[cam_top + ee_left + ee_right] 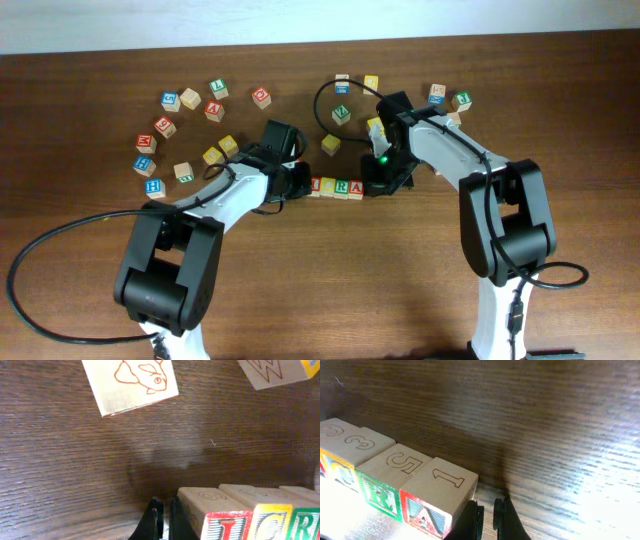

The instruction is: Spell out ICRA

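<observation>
Overhead first: your row of four small pale-wood alphabet cubes (336, 188) reads I-C-R-A. It lies about midway between the bench's left and right edges, with the cubes touching side to side. The left gripper (303, 184) sits just beside the I end and the right gripper (376, 186) just beside the A end. The loose look-alike wooden cubes (190, 98) curve along toward the far edge, well apart from the row.

Left wrist cam: the black fingers (150, 522) are pinched together on nothing, with just a sliver of gap. Right next to them is the red-bordered I cube (225, 527), though I can't tell if they actually touch it. After that come the yellow-bordered C cube (272, 521) and the green-bordered R cube (306, 524). Farther off on the dark wooden bench (65, 460) there's a pale cube with an orange fish drawing (130, 382) and a pale cube with a W outline (272, 371).

Right wrist cam: same deal, jaws clenched with nothing in them, just beside the red-bordered A cube (437, 497). Its far side shows an outlined 1, the R next to it shows a 5, and the one after that a 3.
</observation>
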Motion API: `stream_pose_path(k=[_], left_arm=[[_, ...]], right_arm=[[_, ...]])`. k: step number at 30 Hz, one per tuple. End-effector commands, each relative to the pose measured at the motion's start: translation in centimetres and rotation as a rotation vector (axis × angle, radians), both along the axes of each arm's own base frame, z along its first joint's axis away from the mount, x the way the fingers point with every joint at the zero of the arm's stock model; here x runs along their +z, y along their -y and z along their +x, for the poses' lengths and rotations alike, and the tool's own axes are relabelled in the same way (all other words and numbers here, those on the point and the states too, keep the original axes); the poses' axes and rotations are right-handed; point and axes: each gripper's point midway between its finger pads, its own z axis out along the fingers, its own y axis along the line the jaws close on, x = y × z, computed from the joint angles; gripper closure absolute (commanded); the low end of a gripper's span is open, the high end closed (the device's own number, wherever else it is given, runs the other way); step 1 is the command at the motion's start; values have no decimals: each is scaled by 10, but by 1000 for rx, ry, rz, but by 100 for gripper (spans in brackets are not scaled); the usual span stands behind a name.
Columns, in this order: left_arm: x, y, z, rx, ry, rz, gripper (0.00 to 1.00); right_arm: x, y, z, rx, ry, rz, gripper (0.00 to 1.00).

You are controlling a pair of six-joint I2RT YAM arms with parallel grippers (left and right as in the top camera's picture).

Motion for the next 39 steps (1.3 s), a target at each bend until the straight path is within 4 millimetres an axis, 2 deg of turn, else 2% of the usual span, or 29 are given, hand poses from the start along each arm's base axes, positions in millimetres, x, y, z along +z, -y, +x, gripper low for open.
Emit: stream_pose_path(k=[1,9,20,26,29,31,32,35,39], left_arm=[[3,12,2,-36,1,-52,100],[-2,26,-22,-86,-65,-50,100],[-4,17,-19,-66,-57,-3,100],[-5,16,-19,-63,-55,4,100],[-4,9,-18,-49,-56,43,100],[4,-2,-14,-26,-54,110,100],[18,-6,-12,-16,-48,137,100],[36,-10,-19,-16,-51,140,100],[38,-12,-24,-17,-66,147,100]], right_arm=[[-7,4,2,11,19,-42,96],[-7,2,8,11,48,-34,96],[-13,-16,-16,-23,-39,-33,96],[-15,-10,-15,-36,-34,-72,96],[-16,-6,-14,-36,-28,-99,96],[-16,-5,-15,-36,-32,-100,96],[-16,-5,-15,-36,-32,-100,96],[-16,-5,-15,-36,-32,-100,96],[-16,-5,-16,-36,-35,-101,96]])
